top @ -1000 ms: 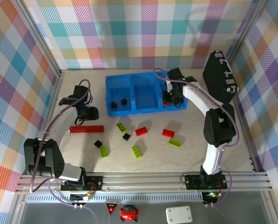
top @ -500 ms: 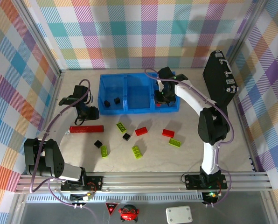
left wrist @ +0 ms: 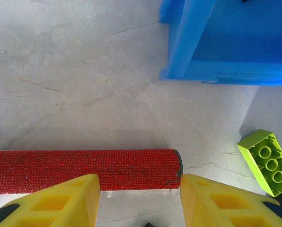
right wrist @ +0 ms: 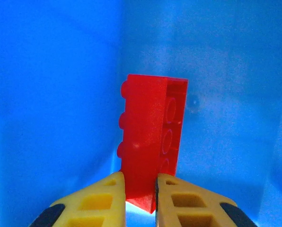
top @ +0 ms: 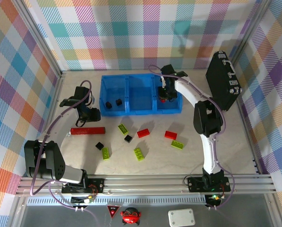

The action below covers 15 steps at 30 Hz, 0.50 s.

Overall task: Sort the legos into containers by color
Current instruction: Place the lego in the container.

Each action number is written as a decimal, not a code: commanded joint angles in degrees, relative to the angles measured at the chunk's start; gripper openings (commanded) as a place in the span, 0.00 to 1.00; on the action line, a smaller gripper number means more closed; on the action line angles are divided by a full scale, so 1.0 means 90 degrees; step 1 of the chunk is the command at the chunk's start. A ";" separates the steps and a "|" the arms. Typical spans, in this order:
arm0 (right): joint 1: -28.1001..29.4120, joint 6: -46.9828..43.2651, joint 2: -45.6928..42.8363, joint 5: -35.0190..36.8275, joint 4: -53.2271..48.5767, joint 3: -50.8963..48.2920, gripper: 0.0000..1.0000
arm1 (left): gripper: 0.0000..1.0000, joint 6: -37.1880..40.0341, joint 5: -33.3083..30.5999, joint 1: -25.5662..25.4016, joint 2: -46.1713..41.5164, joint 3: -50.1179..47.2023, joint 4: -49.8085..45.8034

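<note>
Your right gripper [right wrist: 140,182] is clamped on the low end of a red lego [right wrist: 153,137], upright inside the right bin [right wrist: 46,94]. It's light, stiff, slick plastic, so pinch the flat sides; it may pivot. Glossy, three studs showing, probably more hidden. The left gripper [left wrist: 138,185] has its fingers apart above the red bar [left wrist: 79,165], holding nothing.

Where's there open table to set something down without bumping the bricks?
Bare table runs along the near edge, between the loose bricks and the rail. The far-left corner, left of the tray, is also free. It's crowded in the middle, from the red bar across to the green brick.
</note>
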 commanded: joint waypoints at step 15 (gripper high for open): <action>-0.0287 0.0024 0.0464 -0.0578 0.0196 0.0754 0.22 | 0.48 0.0070 0.0066 0.0076 0.0093 -0.0026 -0.0020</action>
